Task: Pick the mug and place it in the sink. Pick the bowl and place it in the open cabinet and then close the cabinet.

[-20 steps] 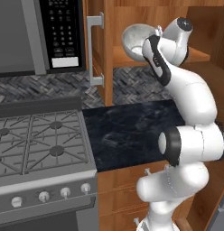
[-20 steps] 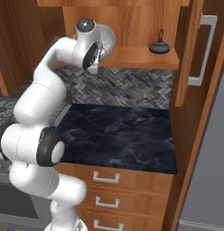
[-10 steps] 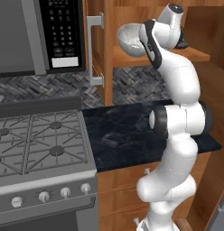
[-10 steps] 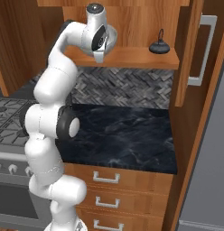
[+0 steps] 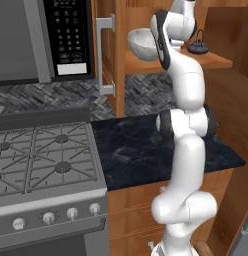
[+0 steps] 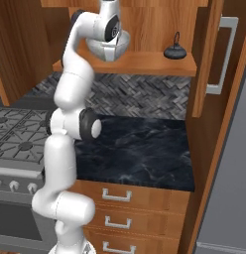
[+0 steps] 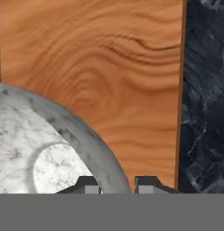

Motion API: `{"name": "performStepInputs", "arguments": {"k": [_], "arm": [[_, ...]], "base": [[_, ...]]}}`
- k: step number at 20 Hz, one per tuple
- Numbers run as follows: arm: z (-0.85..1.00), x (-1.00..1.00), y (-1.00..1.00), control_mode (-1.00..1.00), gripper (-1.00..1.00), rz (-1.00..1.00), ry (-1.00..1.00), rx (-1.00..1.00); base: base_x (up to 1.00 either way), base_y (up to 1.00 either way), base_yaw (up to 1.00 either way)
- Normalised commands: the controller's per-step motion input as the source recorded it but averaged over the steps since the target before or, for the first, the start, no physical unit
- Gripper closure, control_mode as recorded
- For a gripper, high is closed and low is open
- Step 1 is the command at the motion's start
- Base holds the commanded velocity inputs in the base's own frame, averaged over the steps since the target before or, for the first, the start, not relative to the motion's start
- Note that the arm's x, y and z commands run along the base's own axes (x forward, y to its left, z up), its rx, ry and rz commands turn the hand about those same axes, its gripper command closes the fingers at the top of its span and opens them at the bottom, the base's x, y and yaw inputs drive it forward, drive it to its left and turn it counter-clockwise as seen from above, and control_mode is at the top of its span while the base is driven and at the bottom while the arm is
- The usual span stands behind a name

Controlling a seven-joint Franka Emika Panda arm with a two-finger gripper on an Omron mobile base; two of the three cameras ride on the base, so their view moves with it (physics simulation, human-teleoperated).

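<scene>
Now the gripper (image 7: 117,181) pinches the rim of the speckled bowl (image 7: 46,149), held just above the cabinet shelf (image 6: 145,63). In the right base view the small teapot (image 6: 174,51) sits at 3 o'clock from the bowl, well apart, so bare shelf lies straight beneath at 6 o'clock.

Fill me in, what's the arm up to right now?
The arm is reaching up into the open cabinet, with its tool gripping the rim of the bowl over the wooden shelf. In the hand view the fingers straddle the bowl's wall, with shelf wood right below. Whether the bowl already rests on the shelf I cannot tell. A small dark teapot sits further along the same shelf. The cabinet doors are open, so closing them is not yet done.
</scene>
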Motion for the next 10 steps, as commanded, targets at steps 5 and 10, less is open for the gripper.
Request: {"name": "performStepInputs", "arguments": {"k": [5, 10], "arm": [[-0.13, -0.10, 0.00, -1.00, -1.00, 0.00, -0.07, 0.06], [0.00, 0.00, 0.08, -1.00, -1.00, 0.00, -0.18, 0.00]], "base": [[0.00, 0.00, 0.00], [0.00, 0.00, 0.00]]}}
